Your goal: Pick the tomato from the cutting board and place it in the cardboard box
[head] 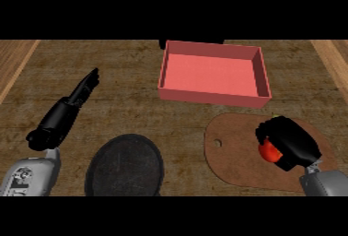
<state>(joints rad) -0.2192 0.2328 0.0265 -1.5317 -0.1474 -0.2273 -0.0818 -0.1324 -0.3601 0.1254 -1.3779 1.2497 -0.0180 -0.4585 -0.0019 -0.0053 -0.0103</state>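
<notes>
Your right hand (291, 142) curls around the tomato (269, 150) over the board (234, 156); a good part of its red shows. Lift too little and you may clip the near wall of the box (212, 97). Your left hand (83, 90) rests open at left.

**Tomato, board, box**

Red tomato (269, 151) partly hidden, a good part showing, over the middle of the brown cutting board (234, 152). Cardboard box (214, 73), pinkish-red, open-topped, sits upright just beyond the board's far edge.
</notes>
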